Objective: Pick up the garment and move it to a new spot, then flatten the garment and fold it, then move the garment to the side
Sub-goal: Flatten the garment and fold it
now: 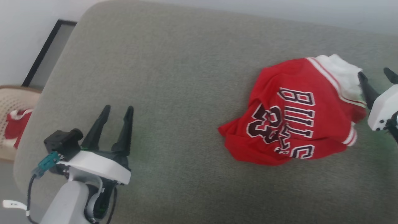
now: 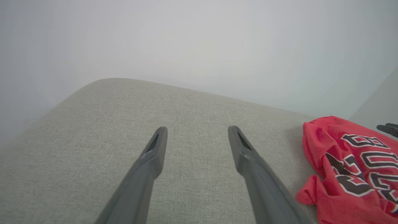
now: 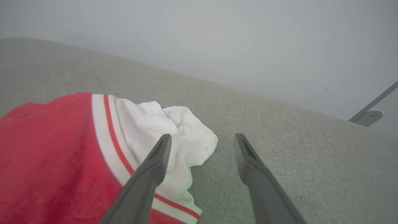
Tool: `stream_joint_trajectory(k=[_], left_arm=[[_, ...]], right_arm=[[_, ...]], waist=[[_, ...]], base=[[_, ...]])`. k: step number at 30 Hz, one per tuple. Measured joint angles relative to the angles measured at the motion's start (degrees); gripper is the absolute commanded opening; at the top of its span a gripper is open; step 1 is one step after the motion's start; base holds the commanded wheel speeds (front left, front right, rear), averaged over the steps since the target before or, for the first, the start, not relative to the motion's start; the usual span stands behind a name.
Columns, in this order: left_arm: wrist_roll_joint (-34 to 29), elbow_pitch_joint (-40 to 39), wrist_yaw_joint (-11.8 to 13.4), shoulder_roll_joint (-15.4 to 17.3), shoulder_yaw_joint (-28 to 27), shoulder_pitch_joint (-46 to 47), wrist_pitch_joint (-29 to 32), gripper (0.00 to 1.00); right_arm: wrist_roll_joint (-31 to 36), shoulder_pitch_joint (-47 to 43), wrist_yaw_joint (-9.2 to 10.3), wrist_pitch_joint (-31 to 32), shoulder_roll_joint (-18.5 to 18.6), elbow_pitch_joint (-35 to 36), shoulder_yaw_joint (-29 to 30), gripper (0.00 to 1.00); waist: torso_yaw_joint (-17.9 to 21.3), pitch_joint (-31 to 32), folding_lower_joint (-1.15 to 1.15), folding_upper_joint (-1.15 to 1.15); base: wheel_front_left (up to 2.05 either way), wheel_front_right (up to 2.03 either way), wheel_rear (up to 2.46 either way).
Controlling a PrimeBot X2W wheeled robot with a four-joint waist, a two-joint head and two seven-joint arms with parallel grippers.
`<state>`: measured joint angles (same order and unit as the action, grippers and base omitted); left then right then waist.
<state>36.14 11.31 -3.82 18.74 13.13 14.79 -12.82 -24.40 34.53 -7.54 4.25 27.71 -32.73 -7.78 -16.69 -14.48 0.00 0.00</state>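
Head, left wrist and right wrist views of 1 moment at the outset of the task. The garment [image 1: 295, 112] lies crumpled, lettered face up, on the right half of a grey upholstered surface [image 1: 174, 77], not yet lifted or flattened. In the head view its longer extent runs obliquely, from a red corner at lower left to the white sleeve [image 1: 340, 73] at upper right; the "BULLS 23" lettering [image 1: 290, 123] reads turned on its side.

The right gripper [image 1: 374, 73] stands at the garment's right edge with its 2 fingers spread and nothing between them. In the right wrist view, 1 finger [image 3: 155, 165] crosses in front of the white sleeve while the other lies over bare upholstery, so the sleeve sits to the left of the gap and just ahead of the fingertips. Whether that finger touches the cloth cannot be told.

The left gripper [image 1: 118, 109] hovers over bare upholstery at lower left, fingers likewise spread and empty, well apart from the garment, which lies off to its right.

Judgement: the right arm is much the nearer. A first pick appears to call for a small shift of the right fingers toward the sleeve so that cloth enters the gap.
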Motion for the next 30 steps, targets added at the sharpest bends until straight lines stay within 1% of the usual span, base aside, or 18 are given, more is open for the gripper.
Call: stream_joint_trajectory(k=[4, 7, 14, 17, 18, 19, 21, 25, 30], left_arm=[[0.0, 0.8, -0.5, -1.5, 0.7, 1.4, -0.7, 1.00], [0.0, 1.2, -1.0, -2.4, 1.1, 2.5, -1.0, 1.00], [-0.4, 2.8, -1.6, -4.5, 2.1, 4.7, -1.7, 1.00], [-0.4, 3.5, -2.0, -4.9, 2.1, 5.3, -1.9, 1.00], [-0.5, 3.7, -2.0, -4.9, 2.0, 5.4, -2.0, 1.00], [-0.5, 4.0, -2.1, -5.0, 1.9, 5.4, -2.0, 1.00], [-0.6, 4.4, -2.4, -5.2, 1.7, 5.5, -2.0, 1.00], [-0.8, 5.1, -2.6, -4.9, 0.8, 5.5, -2.0, 1.00], [-0.9, 4.8, -2.8, -3.8, -1.4, 5.4, -2.2, 1.00]], right_arm=[[-1.9, 3.9, 0.00, 6.2, 1.9, -5.1, -2.8, 1.00], [-3.9, 6.2, 0.01, 11.5, 3.0, -7.8, -6.0, 1.00], [-9.0, 12.5, 0.04, 23.0, 5.6, -11.4, -12.7, 1.00], [-10.9, 14.8, 0.04, 27.9, 6.5, -12.4, -15.0, 1.00], [-11.2, 15.4, 0.04, 28.8, 6.7, -12.5, -15.6, 0.19], [-11.8, 15.8, 0.04, 29.2, 6.9, -12.9, -16.0, 0.00], [-12.5, 16.7, 0.02, 30.2, 7.0, -13.1, -16.9, 0.00], [-14.2, 17.4, -0.02, 30.0, 7.1, -13.1, -18.3, 0.00], [-16.7, 16.9, -0.01, 28.4, 8.1, -10.3, -20.6, 0.00]], waist=[[-2.1, -1.8, 0.00, 0.00], [-3.4, -3.2, 0.00, 0.00], [-5.7, -6.0, 0.00, 0.00], [-6.3, -6.6, 0.00, 0.00], [-6.4, -6.7, 0.00, 0.01], [-6.4, -6.9, 0.00, 0.00], [-6.4, -6.9, 0.00, 0.00], [-5.7, -6.7, 0.00, 0.00], [-3.6, -5.5, 0.00, 0.00]], base=[[0.00, 0.00, 0.00], [0.00, 0.00, 0.00], [0.00, 0.00, 0.00], [0.00, 0.00, 0.00], [0.00, 0.00, 0.00], [0.00, 0.00, 0.00], [0.00, 0.00, 0.00], [0.00, 0.00, 0.00], [0.00, 0.00, 0.00]])
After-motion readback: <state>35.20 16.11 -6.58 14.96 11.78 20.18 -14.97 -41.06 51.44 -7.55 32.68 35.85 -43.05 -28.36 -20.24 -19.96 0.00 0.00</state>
